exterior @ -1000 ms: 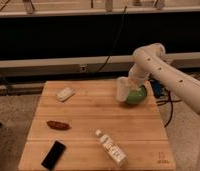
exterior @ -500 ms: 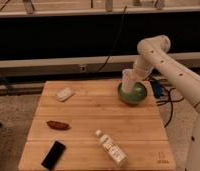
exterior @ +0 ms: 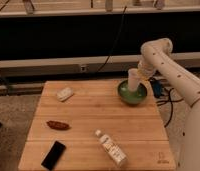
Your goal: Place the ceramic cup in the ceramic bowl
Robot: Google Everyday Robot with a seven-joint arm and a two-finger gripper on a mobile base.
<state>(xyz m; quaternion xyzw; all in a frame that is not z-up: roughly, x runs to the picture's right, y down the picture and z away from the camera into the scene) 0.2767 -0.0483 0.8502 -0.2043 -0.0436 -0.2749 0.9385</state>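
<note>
Since the cup (exterior: pixel 134 80) stands upright with its base already inside the mouth of the bowl (exterior: pixel 132 100), the step in hand is the final lowering and release. The end effector (exterior: pixel 141 77) sits at the far right of the tabletop (exterior: pixel 93 117), pressed against the cup's right side. It appears to be closed on the cup, though the grip itself is hard to make out. Whether the cup's base touches the bowl's floor cannot be told from this angle.

The next move, as I judge it, calls for a short straight descent until the cup rests on the glossy inside. The end effector should then open gently and rise straight up, so that the cup does not tip against the rim.

Compared with a second ago, the cup has moved from the bowl's left flank up and over the rim. Since half a second ago it has shifted a little rightward and down, toward the bowl's centre. The arm has swung in over the bowl with it. The bottle (exterior: pixel 111 148), phone (exterior: pixel 54 154) and block (exterior: pixel 65 93) lie where they were.
</note>
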